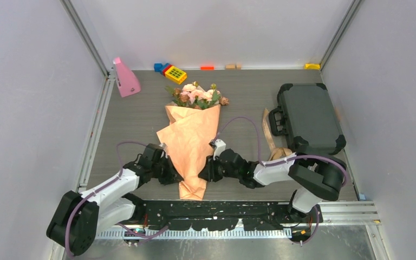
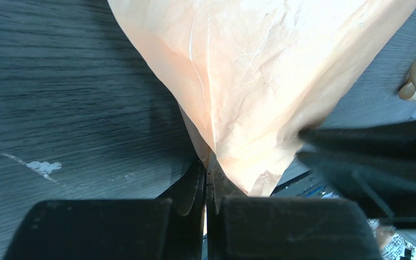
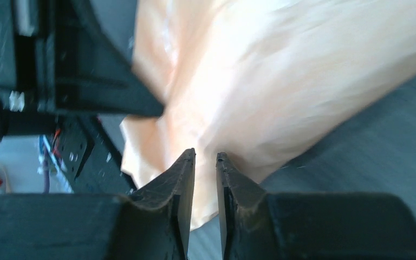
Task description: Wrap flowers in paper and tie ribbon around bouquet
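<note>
The bouquet lies on the table in the top view, its flowers (image 1: 197,95) pointing away from me and the peach-orange paper (image 1: 192,141) tapering toward the arms. My left gripper (image 1: 174,176) is at the cone's lower left side. In the left wrist view it (image 2: 206,162) is shut, with an edge of the paper (image 2: 249,81) pinched between its tips. My right gripper (image 1: 205,174) faces it from the right. Its jaws (image 3: 206,154) stand a narrow gap apart against the paper (image 3: 281,81), which shows in the gap. The tan ribbon (image 1: 269,135) lies beside the case, away from both grippers.
A dark grey hard case (image 1: 309,116) sits at the right. A pink object (image 1: 124,78) and coloured toy blocks (image 1: 175,73) lie along the back wall. The perforated mounting rail (image 1: 222,208) runs just below the cone's tip. Side walls close in left and right.
</note>
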`<act>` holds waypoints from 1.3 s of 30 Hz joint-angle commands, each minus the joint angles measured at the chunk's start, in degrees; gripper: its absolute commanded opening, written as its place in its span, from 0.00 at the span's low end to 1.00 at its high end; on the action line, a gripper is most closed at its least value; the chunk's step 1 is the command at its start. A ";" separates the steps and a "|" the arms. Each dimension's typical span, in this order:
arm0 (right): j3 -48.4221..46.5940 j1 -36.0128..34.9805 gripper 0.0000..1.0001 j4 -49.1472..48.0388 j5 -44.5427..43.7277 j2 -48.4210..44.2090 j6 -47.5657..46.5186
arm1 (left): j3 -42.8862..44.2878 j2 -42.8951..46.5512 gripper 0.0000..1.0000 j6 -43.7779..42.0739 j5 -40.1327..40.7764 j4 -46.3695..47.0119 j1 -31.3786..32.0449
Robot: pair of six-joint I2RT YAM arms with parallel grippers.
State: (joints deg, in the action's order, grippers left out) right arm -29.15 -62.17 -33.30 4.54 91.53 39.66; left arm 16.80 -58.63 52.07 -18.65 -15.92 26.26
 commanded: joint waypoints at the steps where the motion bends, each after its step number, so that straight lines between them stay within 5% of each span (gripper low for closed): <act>1: -1.94 6.21 0.24 1.79 -0.23 0.89 3.14 | -1.37 -2.70 0.00 -2.85 4.43 -6.67 0.55; 23: -17.66 34.08 0.08 -3.80 6.66 25.45 9.75 | -0.44 -5.82 0.00 -1.55 7.49 -9.84 0.55; 39: -36.50 43.27 0.01 8.46 5.81 35.71 15.03 | -0.37 -5.99 0.00 -1.38 7.11 -10.62 0.55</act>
State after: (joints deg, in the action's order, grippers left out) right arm -63.11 -20.08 -34.33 15.53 124.09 56.14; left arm 19.09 -62.37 53.17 -18.63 -17.21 26.52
